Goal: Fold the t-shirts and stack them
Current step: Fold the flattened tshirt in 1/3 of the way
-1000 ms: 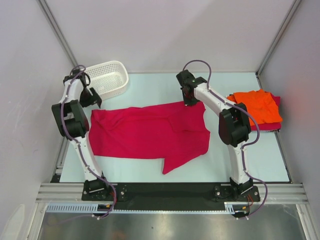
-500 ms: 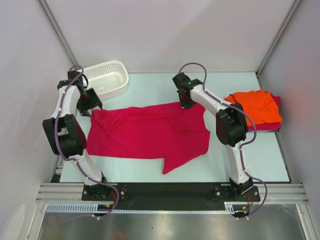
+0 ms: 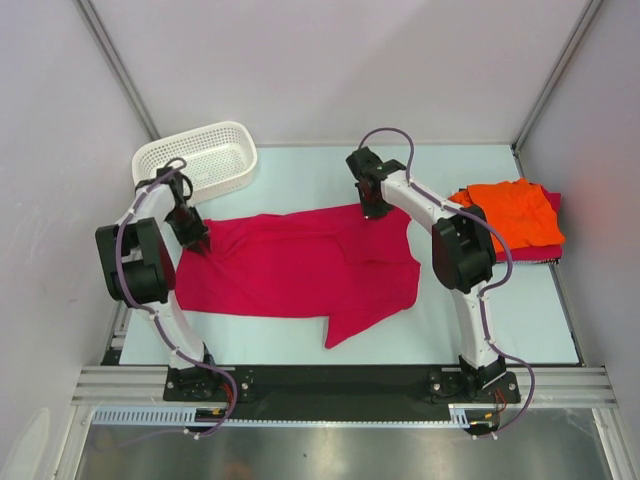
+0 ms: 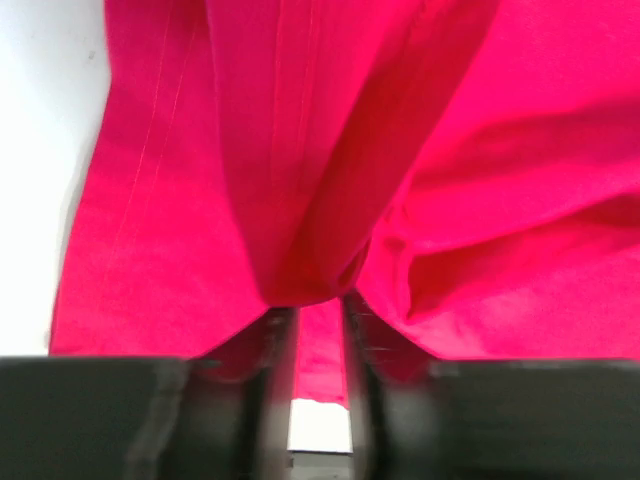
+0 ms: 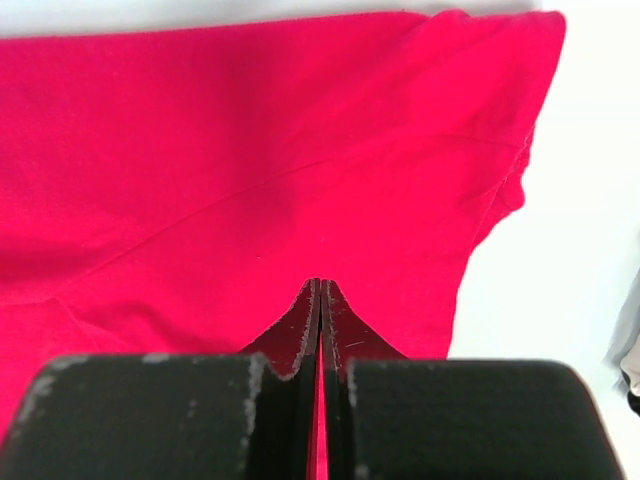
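A crimson t-shirt (image 3: 300, 265) lies spread across the middle of the table, one sleeve pointing toward the near edge. My left gripper (image 3: 197, 242) is at its far-left corner. In the left wrist view its jaws (image 4: 310, 310) stand narrowly apart with a bunched fold of the shirt (image 4: 450, 150) between them. My right gripper (image 3: 372, 208) is at the shirt's far edge, shut (image 5: 320, 285) with the red cloth (image 5: 250, 150) lying flat beneath its fingers. An orange t-shirt (image 3: 515, 212) lies folded at the right on another crimson one (image 3: 540, 252).
A white mesh basket (image 3: 243, 160) stands at the back left, just behind my left arm. The enclosure walls close in on the left, right and back. The folded pile sits close to my right arm's elbow.
My left gripper moved across from beside the basket onto the shirt's far-left corner and its jaws narrowed around the cloth. My right gripper barely moved at the far edge, staying shut.
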### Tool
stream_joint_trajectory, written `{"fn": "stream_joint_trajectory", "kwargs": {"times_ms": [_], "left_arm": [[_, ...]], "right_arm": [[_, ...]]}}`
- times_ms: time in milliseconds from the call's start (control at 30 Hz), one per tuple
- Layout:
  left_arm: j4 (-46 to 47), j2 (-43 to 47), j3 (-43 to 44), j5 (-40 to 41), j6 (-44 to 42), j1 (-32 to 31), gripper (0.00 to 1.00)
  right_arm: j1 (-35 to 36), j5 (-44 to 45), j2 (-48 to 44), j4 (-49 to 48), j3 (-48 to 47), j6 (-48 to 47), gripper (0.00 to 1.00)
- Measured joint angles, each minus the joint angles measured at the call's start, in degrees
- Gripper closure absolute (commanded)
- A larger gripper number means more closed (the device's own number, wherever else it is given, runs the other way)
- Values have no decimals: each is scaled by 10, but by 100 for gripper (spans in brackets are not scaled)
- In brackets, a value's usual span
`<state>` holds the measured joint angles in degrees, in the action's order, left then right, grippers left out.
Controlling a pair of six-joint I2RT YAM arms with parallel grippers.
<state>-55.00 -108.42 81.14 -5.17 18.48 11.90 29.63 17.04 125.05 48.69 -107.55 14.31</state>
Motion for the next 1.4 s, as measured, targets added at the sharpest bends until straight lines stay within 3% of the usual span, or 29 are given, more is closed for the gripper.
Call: {"fn": "stream_joint_trajectory", "kwargs": {"times_ms": [100,167,267,300,333,933,1033,1133,1167,1267,1367,1400], "left_arm": [[9,-18,0,2,1,-1,37],[10,-26,0,4,5,-1,36],[11,-29,1,6,10,-2,59],[11,-29,3,7,10,-2,88],[12,-29,4,9,10,-2,100],[4,-30,34,113,16,19,100],[2,-38,36,129,16,25,75],[1,-58,42,138,18,26,42],[0,-66,43,141,18,27,27],[-3,-73,44,141,23,29,1],[2,-46,38,131,24,30,0],[8,-25,33,123,24,30,0]], "right_arm": [[0,0,0,-3,10,-2,100],[0,0,0,-5,19,-4,100],[0,0,-3,-6,33,-6,100],[0,0,-6,-7,38,-8,100],[-1,0,-8,-7,42,-8,100],[-2,-17,-17,-10,60,-11,100],[-2,-21,-17,-10,62,-15,100],[-3,-29,-17,-7,64,-18,100],[-4,-32,-17,-5,64,-20,100],[-5,-37,-17,7,64,-22,100],[-7,-40,-23,6,72,-20,100],[-8,-41,-34,-3,90,-18,94]]}}
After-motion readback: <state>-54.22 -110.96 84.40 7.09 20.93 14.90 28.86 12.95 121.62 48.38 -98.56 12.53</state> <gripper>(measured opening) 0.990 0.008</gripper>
